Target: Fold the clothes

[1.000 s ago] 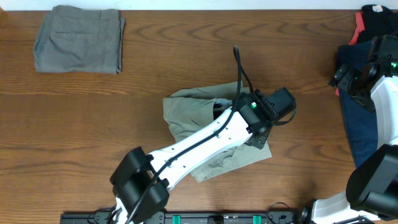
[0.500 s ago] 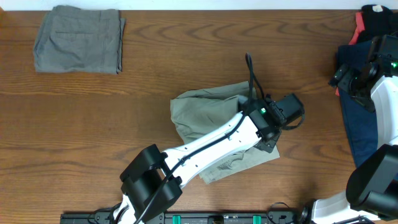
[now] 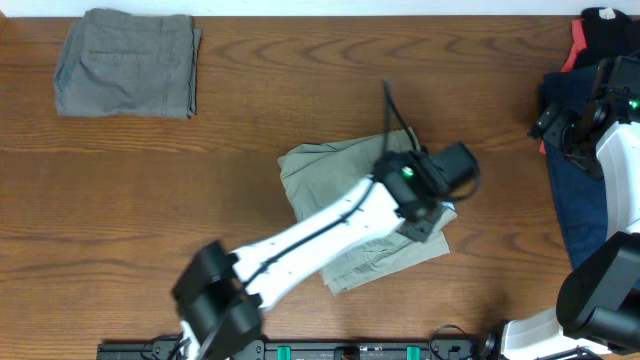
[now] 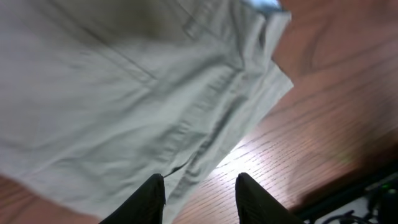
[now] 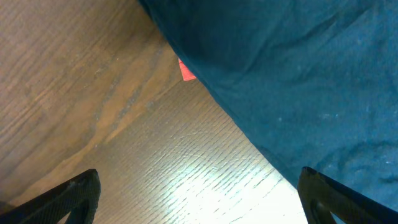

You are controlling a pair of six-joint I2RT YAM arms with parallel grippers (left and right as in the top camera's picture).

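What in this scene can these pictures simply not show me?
- Overhead: the middle of the beige shorts lies under the left arm, so the folds there are hidden.
- Overhead: the pile of dark clothes is cut off by the right edge and partly covered by the right arm.
- Left wrist view: the left fingers are cut off by the bottom edge.
- Right wrist view: navy cloth fills the frame; which garment it is cannot be told.

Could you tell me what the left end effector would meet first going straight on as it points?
Most likely the hem of the pale khaki cotton shorts just ahead of the left end effector, with the brown wooden table close beside it; depth is unclear.
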